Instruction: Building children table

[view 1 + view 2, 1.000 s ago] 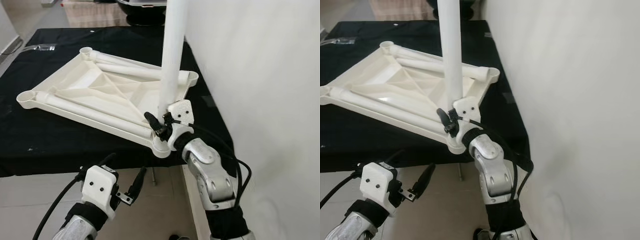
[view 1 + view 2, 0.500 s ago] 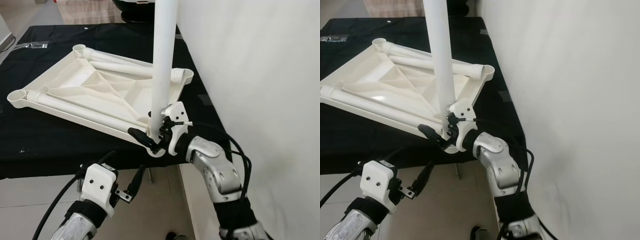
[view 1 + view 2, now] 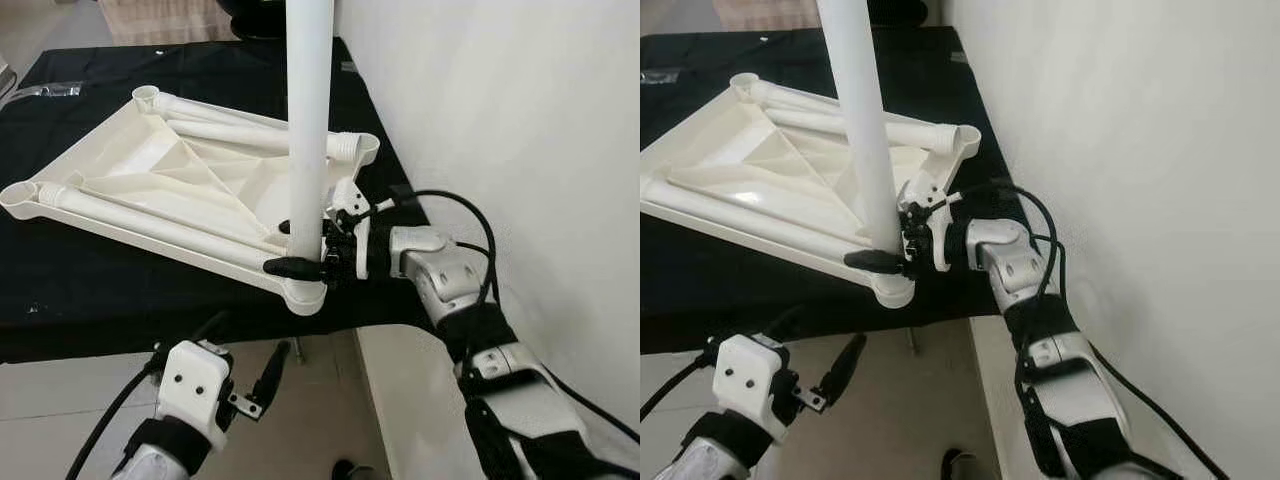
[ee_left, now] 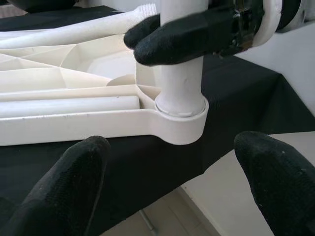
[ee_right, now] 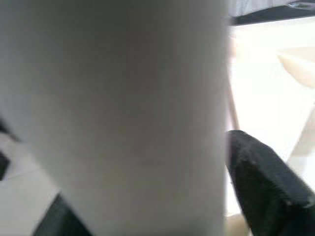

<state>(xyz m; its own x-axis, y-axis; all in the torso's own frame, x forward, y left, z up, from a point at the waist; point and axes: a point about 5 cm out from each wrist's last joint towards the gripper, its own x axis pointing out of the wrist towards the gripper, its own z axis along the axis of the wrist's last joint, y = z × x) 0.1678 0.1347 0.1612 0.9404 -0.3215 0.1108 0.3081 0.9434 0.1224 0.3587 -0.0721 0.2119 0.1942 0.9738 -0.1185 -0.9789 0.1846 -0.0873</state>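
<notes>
Right hand: you have it clamped on the white table leg, just above the corner socket.
Leg: upright in that socket of the upturned white tabletop.
Tabletop: on the black-covered desk.
Left hand: fingers apart, in front of the socket, off the desk edge.

leg upright in corner socket, blocked 12 o'clock | wall shut off 3 o'clock | floor open at 6

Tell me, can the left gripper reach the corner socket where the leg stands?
Probably yes. The left gripper hangs open just in front of the table edge, facing the socket, with nothing between them; the right gripper holds the leg higher up.
</notes>
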